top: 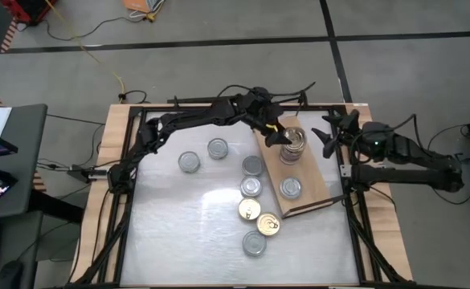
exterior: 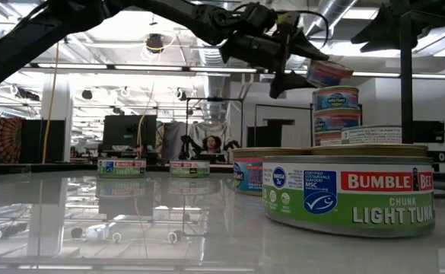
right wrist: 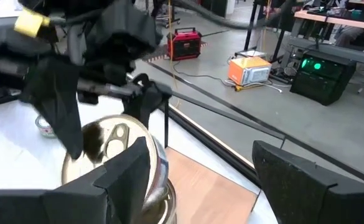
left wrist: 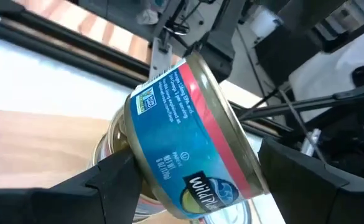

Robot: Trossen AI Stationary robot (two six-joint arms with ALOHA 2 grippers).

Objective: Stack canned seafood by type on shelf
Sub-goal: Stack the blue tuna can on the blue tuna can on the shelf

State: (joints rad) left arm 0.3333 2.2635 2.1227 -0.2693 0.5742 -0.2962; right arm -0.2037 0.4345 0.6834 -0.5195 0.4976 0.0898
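Left claw (top: 279, 133) is clamped wide on a tilted blue-and-red round metal tin (left wrist: 191, 134), held just above the tin stack (exterior: 336, 114) on the light-brown wooden shelf (top: 308, 193); right claw (top: 331, 136) waits open beside.

In the low view the nearest tin (exterior: 349, 195) is wholly in frame, its label curving out of sight at the right. The left wrist view hides most of the stack (left wrist: 116, 140) behind the tilted blue tin (left wrist: 188, 140). Labels on the far tins (exterior: 121, 167) are too small to read.
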